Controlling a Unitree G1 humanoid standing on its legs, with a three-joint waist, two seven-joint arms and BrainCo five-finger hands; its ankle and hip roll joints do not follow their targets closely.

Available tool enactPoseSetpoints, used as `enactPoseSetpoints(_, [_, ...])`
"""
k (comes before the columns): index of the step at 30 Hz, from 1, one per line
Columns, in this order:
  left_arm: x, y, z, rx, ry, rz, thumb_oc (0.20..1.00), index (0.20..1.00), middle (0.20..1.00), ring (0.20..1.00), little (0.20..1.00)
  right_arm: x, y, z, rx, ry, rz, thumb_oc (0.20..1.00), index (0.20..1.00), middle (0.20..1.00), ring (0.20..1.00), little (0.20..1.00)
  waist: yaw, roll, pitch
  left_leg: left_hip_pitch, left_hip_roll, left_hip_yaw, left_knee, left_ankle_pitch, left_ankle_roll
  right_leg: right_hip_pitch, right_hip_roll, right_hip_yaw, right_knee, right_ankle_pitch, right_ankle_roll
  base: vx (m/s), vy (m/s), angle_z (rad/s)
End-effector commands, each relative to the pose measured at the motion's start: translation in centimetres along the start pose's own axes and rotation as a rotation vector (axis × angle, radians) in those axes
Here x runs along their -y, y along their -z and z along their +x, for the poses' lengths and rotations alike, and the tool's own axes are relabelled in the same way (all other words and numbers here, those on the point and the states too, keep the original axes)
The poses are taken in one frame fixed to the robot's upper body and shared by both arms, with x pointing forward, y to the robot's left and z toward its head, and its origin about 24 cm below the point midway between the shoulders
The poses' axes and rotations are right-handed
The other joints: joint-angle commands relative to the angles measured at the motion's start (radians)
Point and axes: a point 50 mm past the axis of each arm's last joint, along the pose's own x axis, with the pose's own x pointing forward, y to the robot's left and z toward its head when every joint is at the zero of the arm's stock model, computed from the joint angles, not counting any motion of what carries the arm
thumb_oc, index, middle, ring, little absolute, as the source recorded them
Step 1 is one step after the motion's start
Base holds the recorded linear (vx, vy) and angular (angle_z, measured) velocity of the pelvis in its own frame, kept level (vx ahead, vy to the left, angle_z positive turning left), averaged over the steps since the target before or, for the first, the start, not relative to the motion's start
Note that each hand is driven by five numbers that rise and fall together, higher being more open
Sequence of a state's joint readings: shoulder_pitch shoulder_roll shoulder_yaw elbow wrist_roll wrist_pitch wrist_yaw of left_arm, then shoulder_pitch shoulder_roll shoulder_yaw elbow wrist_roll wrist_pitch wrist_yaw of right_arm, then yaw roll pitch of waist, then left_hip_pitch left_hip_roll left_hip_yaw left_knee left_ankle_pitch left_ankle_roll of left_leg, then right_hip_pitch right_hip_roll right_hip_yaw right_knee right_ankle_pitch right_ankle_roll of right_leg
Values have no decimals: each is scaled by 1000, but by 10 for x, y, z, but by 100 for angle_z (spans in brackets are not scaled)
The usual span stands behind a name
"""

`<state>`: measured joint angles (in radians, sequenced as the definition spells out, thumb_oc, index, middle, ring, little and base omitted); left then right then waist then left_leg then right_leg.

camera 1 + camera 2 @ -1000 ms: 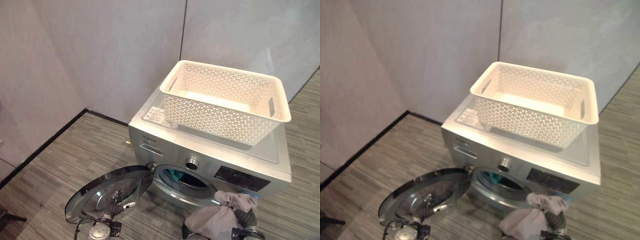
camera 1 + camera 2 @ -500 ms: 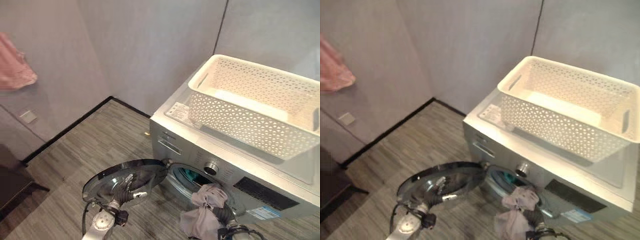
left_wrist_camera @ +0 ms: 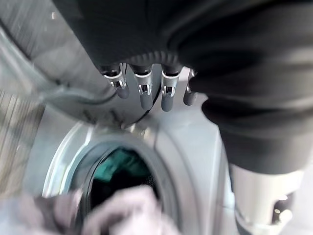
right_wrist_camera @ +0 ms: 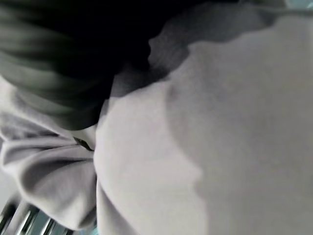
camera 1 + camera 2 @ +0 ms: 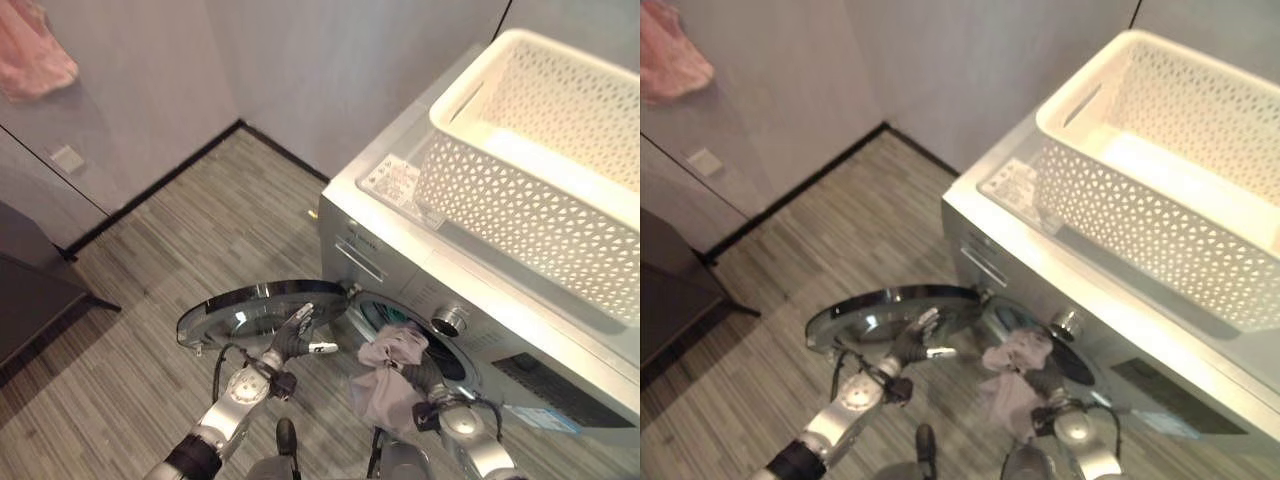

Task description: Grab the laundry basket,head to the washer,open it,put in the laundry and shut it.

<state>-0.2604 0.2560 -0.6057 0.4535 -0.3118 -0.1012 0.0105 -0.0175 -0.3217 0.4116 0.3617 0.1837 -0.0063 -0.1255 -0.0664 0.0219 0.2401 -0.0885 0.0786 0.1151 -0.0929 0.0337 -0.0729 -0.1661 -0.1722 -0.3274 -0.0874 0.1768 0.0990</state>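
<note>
Grey plank floor (image 5: pixel 150 290) surrounds the washer (image 5: pixel 480 300), basket (image 5: pixel 540 150) on top. Right hand (image 5: pixel 425 375), fingers hidden in grey laundry (image 5: pixel 385 370), state unclear, holds it hanging before the porthole. Left hand (image 5: pixel 290 340) holds straight fingers in the air by the swung-open door (image 5: pixel 250 310).

Both eye views look steeply down from above and in front of the washing machine (image 5: pixel 470 300), facing its front panel and top, and share almost the same scene: its open round door (image 5: pixel 262 310), the porthole, the white basket (image 5: pixel 1160 170) on top. The left wrist view sits very close to the washing machine's front, looking along the left hand (image 3: pixel 142 88) toward the porthole (image 3: pixel 120 171). The right wrist view is pressed against grey cloth (image 4: pixel 205 147) by that porthole.
</note>
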Motion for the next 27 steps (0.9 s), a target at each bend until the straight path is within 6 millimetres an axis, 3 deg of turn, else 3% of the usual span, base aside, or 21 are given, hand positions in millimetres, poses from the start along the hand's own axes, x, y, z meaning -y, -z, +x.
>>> enactPoseSetpoints(1, [13, -22, 16, 77, 31, 24, 1000, 1000, 1000, 1000, 1000, 6, -34, 9, 159, 29, 36, 200, 200, 200, 200, 200, 6, -7, 26, -32, 42, 82, 6, 15, 1, -2, -10, 91, 0, -95, 59, -102, -66, -13])
enactPoseSetpoints(4, [19, -35, 25, 112, 51, 43, 1000, 1000, 1000, 1000, 1000, 6, -52, 20, 206, 58, 25, 200, 200, 200, 200, 200, 9, -12, 57, -71, 47, 90, 6, 32, 1, -45, -10, 95, 0, -80, 58, -95, -65, -10])
enactPoseSetpoints(5, [19, -35, 25, 113, 52, 43, 1000, 1000, 1000, 1000, 1000, 6, -52, 21, 206, 59, 25, 200, 200, 200, 200, 200, 10, -11, 60, -68, 48, 91, 6, 30, 0, -42, -9, 95, 0, -81, 58, -72, -51, -7])
enactPoseSetpoints(8, [24, -33, 29, 90, 45, 41, 1000, 1000, 1000, 1000, 1000, 16, -78, 35, 261, 150, 0, 200, 200, 200, 200, 200, 17, -4, 86, -101, 46, 111, 6, 41, 0, -85, -18, 95, 0, -61, 62, -55, -18, -4])
enactPoseSetpoints(12, [22, -31, 28, 85, 30, 11, 1000, 1000, 1000, 1000, 1000, 30, -91, 40, 290, 230, 12, 200, 200, 200, 200, 200, 23, 4, 100, -123, 42, 113, 6, 46, 0, -107, -28, 88, 0, -51, 62, -23, -9, -8])
enactPoseSetpoints(13, [17, -27, 20, 92, 36, 6, 1000, 1000, 1000, 1000, 1000, 45, -98, 41, 315, 302, 13, 200, 200, 200, 200, 200, 30, 16, 112, -139, 36, 115, 12, 47, 1, -118, -38, 81, 0, -44, 65, 0, 0, 0])
enactPoseSetpoints(22, [-6, -10, -21, 90, 50, 79, 1000, 1000, 1000, 1000, 1000, 70, -117, 40, 390, 415, 83, 200, 200, 200, 200, 200, 73, 45, 127, -173, 21, 118, 43, 30, 6, -136, -64, 71, 0, -32, 71, 1, 4, 1])
enactPoseSetpoints(27, [-4, 2, -14, 40, 14, 132, 1000, 1000, 1000, 1000, 1000, 62, -134, 39, 468, 412, 189, 200, 200, 200, 200, 200, 81, 38, 136, -189, 15, 123, 55, 25, 10, -148, -70, 67, 0, -26, 74, -1, 12, 3])
